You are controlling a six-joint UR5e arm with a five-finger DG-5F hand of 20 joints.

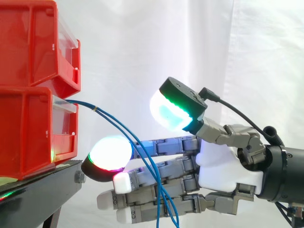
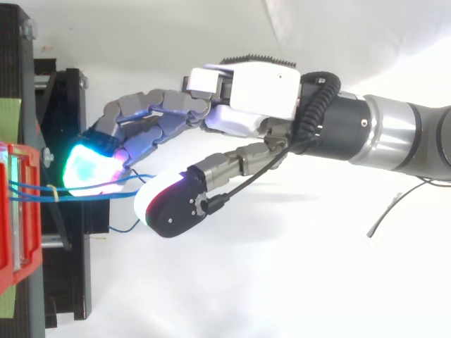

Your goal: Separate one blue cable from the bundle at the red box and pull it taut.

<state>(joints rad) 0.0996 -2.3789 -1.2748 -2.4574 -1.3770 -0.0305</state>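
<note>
Thin blue cables (image 1: 118, 124) leave the front of the lower red bin (image 1: 28, 137), bound by a small yellow tie near the bin. They sag down to the right and cross the outstretched fingers of my hand (image 1: 223, 166). My hand points at the bin with its fingers nearly straight. One glowing fingertip (image 1: 110, 152) is just short of the bin's front, and the thumb pad (image 1: 166, 111) is raised above the cables. In the top view the blue cables (image 2: 28, 191) run between the glowing fingertip (image 2: 91, 165) and the thumb. Nothing is pinched.
A second red bin (image 1: 28, 42) is stacked on the lower one. Both rest on a black stand (image 1: 38, 190) at the left. A white curtain hangs behind. A thin dark wire (image 2: 387, 211) lies on the white surface under the arm.
</note>
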